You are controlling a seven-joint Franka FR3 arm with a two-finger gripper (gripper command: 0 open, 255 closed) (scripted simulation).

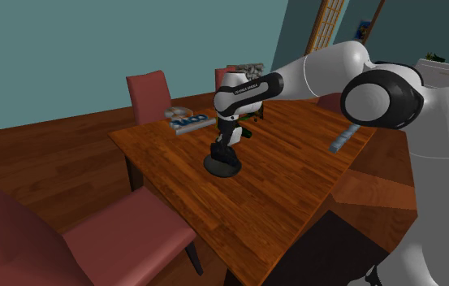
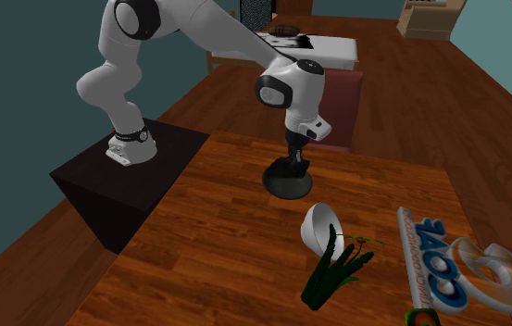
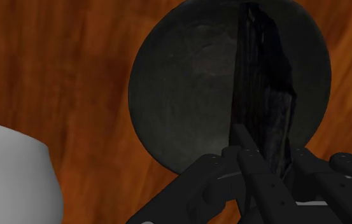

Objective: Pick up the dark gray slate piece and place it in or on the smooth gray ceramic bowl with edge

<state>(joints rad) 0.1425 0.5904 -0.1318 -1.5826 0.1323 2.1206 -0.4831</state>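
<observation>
Slate piece [image 3: 263, 95]: a dark, rough slab, held on edge between the two fingers of the pincer [image 3: 273, 159], which is closed on its upper end. The slab hangs directly over the bowl [image 3: 187, 89], a dark grey round dish near one edge of the worktop [image 1: 295, 187].

Status, judged from this position:
- Pick-up: done. The slab is off the worktop and clamped.
- Transfer: done. The slab lies within the outline of the bowl's rim.
- Placement: not yet done. Whether the slab's lower end touches the bowl cannot be told.

Left to do: lower if a gap exists, open the pincer, lift clear.

Caution: the slab stands nearly upright and will probably tip against the rim on release. A white pot [image 2: 317, 227] lies tipped nearby, apart from the bowl.
</observation>
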